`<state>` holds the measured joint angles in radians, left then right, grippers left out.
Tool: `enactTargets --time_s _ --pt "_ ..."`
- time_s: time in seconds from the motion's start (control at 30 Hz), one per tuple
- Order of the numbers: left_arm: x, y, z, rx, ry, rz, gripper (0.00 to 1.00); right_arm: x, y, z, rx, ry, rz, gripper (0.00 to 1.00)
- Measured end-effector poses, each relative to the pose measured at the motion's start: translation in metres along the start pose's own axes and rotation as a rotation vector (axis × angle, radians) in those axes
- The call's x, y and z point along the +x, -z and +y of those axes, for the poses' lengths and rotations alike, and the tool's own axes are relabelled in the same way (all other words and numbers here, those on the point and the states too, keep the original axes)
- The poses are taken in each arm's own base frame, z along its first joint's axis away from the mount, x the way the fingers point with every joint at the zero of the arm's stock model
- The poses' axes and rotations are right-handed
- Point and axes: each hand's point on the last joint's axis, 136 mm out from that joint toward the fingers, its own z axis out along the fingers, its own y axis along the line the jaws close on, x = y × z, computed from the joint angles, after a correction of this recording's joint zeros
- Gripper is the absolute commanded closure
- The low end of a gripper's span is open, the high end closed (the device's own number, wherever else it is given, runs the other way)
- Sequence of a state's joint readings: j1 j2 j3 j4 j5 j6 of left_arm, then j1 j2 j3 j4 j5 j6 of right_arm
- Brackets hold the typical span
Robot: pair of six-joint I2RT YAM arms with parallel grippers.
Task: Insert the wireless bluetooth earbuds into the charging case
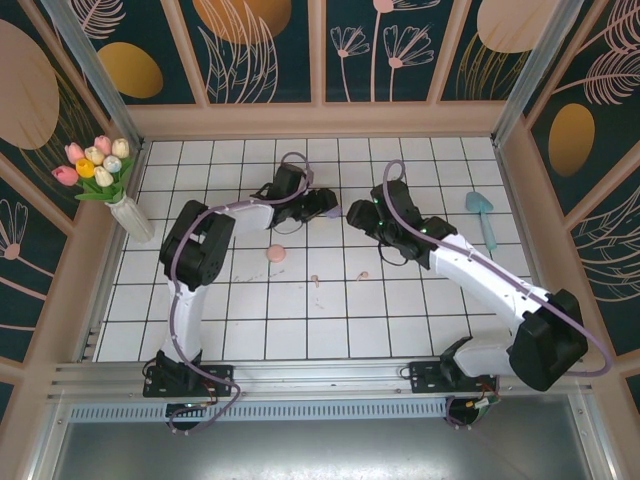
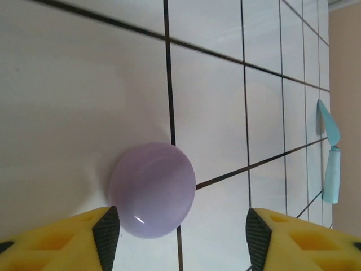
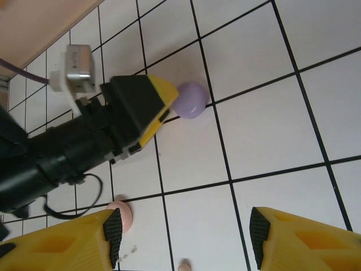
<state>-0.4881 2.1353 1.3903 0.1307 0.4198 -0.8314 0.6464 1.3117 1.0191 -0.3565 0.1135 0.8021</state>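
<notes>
A round purple charging case (image 2: 152, 189) lies lid-shut on the white tiles. In the left wrist view it sits just ahead of my left gripper (image 2: 181, 237), close to the left fingertip (image 2: 107, 231) and not held; the jaws stand open. The right wrist view has the same purple case (image 3: 190, 100) beside the left gripper's yellow finger (image 3: 149, 107). My right gripper (image 3: 183, 237) hangs open over bare tile. A round pink case (image 1: 276, 254) lies nearer the arms. Two tiny pale pink earbuds (image 1: 316, 281) (image 1: 363, 275) lie loose on the tiles; one earbud (image 3: 183, 265) lies well below the right fingers.
A vase of tulips (image 1: 130, 215) stands at the left wall. A teal trowel (image 1: 483, 215) lies at the right, also in the left wrist view (image 2: 330, 164). Wooden walls enclose the tiled floor (image 1: 300, 330). The two grippers face each other closely at mid-floor.
</notes>
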Motion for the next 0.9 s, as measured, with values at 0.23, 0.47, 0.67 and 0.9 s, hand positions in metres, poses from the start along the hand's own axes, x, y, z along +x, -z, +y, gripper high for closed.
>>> enactTargets --time_s 0.23,0.47,0.67,0.9 --pt "-0.062 0.095 -0.033 0.001 -0.089 -0.225 0.33 0.017 -0.022 0.016 0.023 0.056 0.056 0.36" --pt "-0.097 0.202 -0.056 -0.079 -0.226 -0.518 0.02 0.046 -0.080 0.062 0.048 0.217 0.179 0.35" --pt "-0.089 0.246 -0.021 -0.230 -0.244 -0.673 0.01 0.088 -0.136 0.091 0.101 0.358 0.284 0.34" --pt "-0.094 0.279 0.034 -0.414 -0.174 -0.784 0.01 0.127 -0.169 0.095 0.181 0.303 0.363 0.34"
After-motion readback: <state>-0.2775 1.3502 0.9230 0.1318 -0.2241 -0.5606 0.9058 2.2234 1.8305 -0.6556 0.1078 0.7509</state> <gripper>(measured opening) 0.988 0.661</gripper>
